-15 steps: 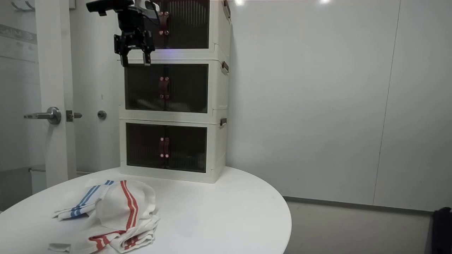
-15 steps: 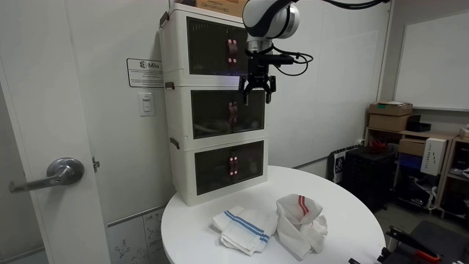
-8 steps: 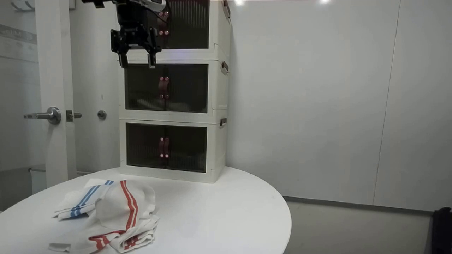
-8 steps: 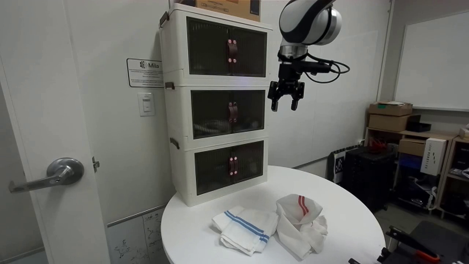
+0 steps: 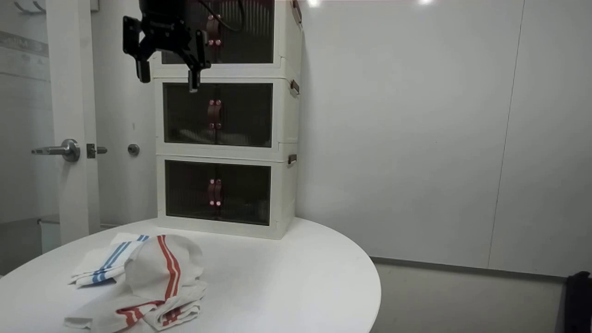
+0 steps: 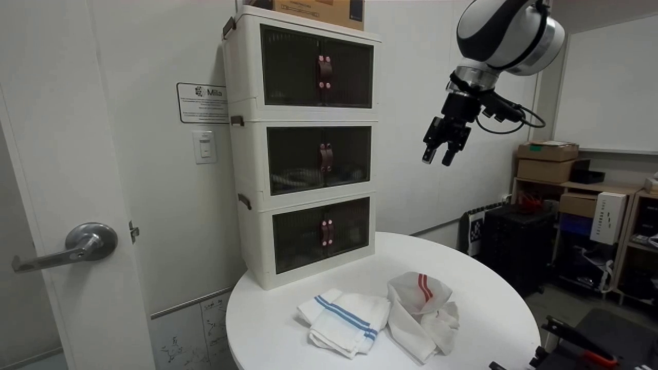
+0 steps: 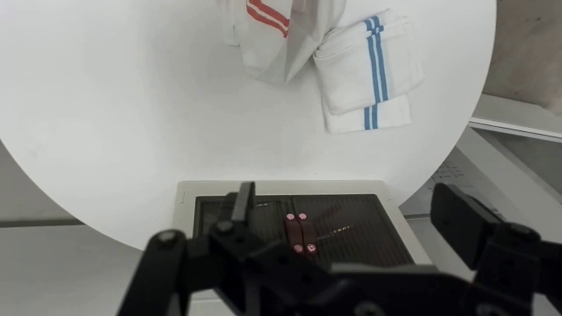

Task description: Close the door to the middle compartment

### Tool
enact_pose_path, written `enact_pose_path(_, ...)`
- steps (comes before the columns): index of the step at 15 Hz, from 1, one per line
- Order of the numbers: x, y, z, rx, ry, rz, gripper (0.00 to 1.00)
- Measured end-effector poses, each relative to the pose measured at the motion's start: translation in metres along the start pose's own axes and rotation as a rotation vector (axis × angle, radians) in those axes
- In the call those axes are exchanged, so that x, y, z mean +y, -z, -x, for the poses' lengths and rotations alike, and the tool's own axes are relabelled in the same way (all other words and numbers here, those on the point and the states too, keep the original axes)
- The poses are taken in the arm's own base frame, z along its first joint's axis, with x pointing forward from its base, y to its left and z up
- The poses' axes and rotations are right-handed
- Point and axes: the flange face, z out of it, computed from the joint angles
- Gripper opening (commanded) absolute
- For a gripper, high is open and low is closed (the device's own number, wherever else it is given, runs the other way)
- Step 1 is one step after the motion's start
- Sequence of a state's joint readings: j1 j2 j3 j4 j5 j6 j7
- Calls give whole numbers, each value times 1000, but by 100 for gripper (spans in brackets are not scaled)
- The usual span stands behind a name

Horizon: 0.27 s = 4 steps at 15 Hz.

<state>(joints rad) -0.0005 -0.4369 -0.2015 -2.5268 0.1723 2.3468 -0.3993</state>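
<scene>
One double door [image 6: 314,160] sits flush in the middle box [image 6: 318,195].
At its three o'clock in an exterior view: gripper [image 6: 437,159] apart, fingers [image 6: 428,155] spread, empty (presumably because no push remains).

– What does the round white table [image 6: 483,288] carry?
– A folded blue-striped cloth [image 6: 345,319] lies beside a crumpled red-striped cloth [image 6: 419,326] (both white); the bottom cabinet [image 6: 306,241] stands near the table's edge.
</scene>
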Motion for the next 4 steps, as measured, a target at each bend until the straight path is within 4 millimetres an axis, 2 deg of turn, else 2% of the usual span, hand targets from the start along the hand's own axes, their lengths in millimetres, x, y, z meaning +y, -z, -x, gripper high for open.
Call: enact_pose_path(4, -9, -6, -7, -12, 12, 4, 100)
